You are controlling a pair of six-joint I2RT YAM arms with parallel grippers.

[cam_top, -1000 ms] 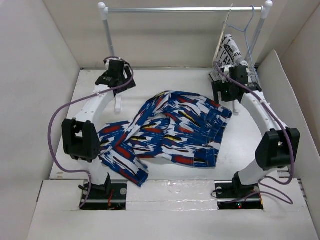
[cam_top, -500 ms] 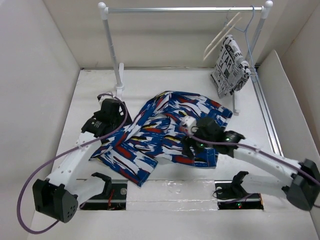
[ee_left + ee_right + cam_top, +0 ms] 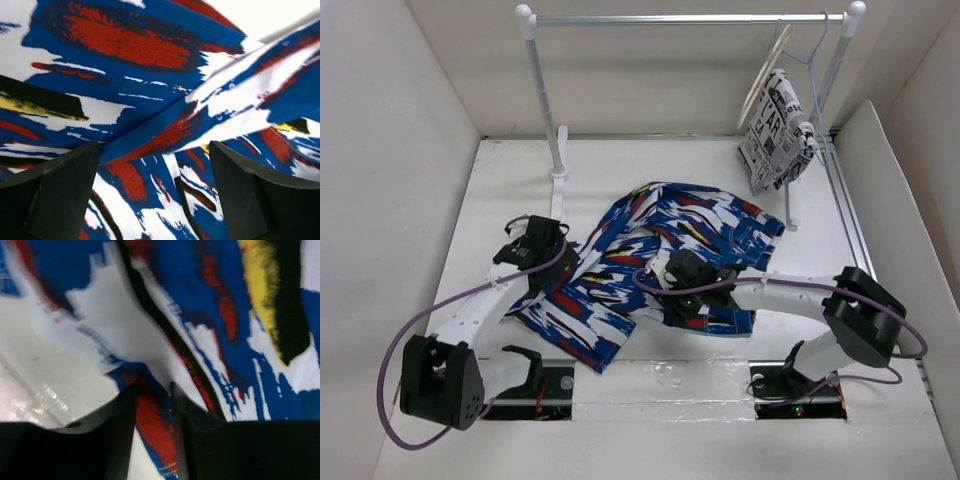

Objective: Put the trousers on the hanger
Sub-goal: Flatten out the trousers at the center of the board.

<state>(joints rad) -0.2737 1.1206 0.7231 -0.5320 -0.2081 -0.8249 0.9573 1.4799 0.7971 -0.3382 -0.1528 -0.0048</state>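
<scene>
Left pincer (image 3: 546, 266): hovering over the trousers' (image 3: 650, 260) left part. Only the left wrist view is showing its state: pincer (image 3: 155, 200) spread wide, fingers (image 3: 60, 192) straddling a raised fold of trousers (image 3: 150, 75), nothing gripped.

Trousers: lying crumpled mid-table (image 3: 500, 180), off the hanger.

Right pincer (image 3: 686, 292): pressing down on the trousers' near hem. The right wrist view is showing the pincer (image 3: 152, 425) drawn almost together, red print (image 3: 150, 415) showing in the slit; whether cloth is pinched cannot be told. That view is showing bare table beside the hem.

Hanger (image 3: 757, 78): hanging tilted on the rail (image 3: 690, 18), far right, seen only from the top.

Newsprint cloth (image 3: 775, 135): hanging beside it; letters "AR" are reading clearly, the rest is too small.
</scene>
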